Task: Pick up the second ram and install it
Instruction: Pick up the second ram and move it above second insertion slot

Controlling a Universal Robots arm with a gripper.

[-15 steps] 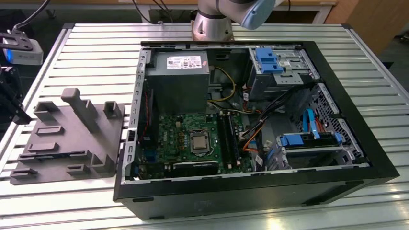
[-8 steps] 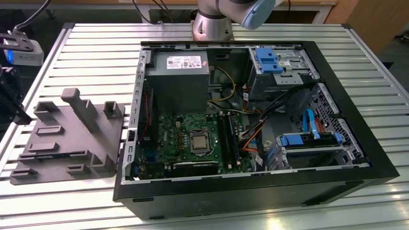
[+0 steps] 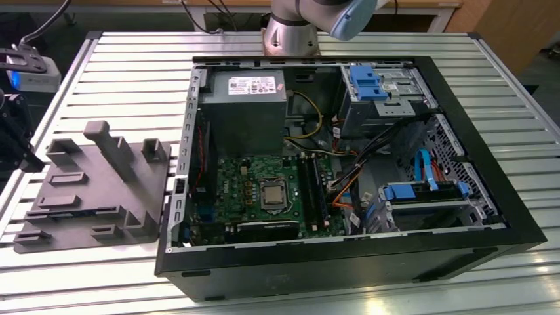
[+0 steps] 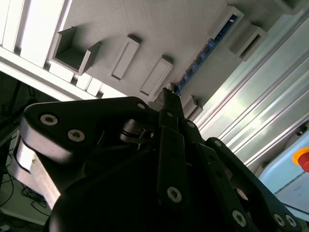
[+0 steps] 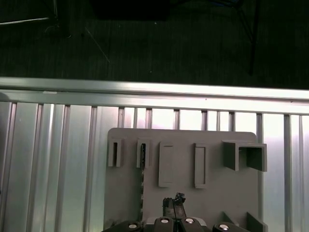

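Open black tower computer case (image 3: 350, 266) lying on its side on a ribbed aluminium table (image 3: 114, 59), with the green motherboard (image 3: 254, 180) and its long black slot sockets (image 3: 313, 190) exposed. To the exterior view's left of the case, a flat grey plastic fixture plate (image 3: 88, 197) with raised blocks and narrow slots rests on the table. The second ram (image 5: 142, 188) stands on its long edge in 1 narrow slot of this plate. In the first wrist view it appears edge-on as a thin dark strip. In the second wrist view the ram (image 4: 203, 60) appears as a slim dark board with a row of small chips and a bluish sheen along its face. The black linkage gripper (image 5: 174, 205) hangs over the plate, near the stick and apart from it. Its 2 fingertips (image 4: 166, 96) are pressed together with nothing between them. The robot arm's grey column (image 3: 293, 29) rises at the table edge beyond the case in the exterior view.
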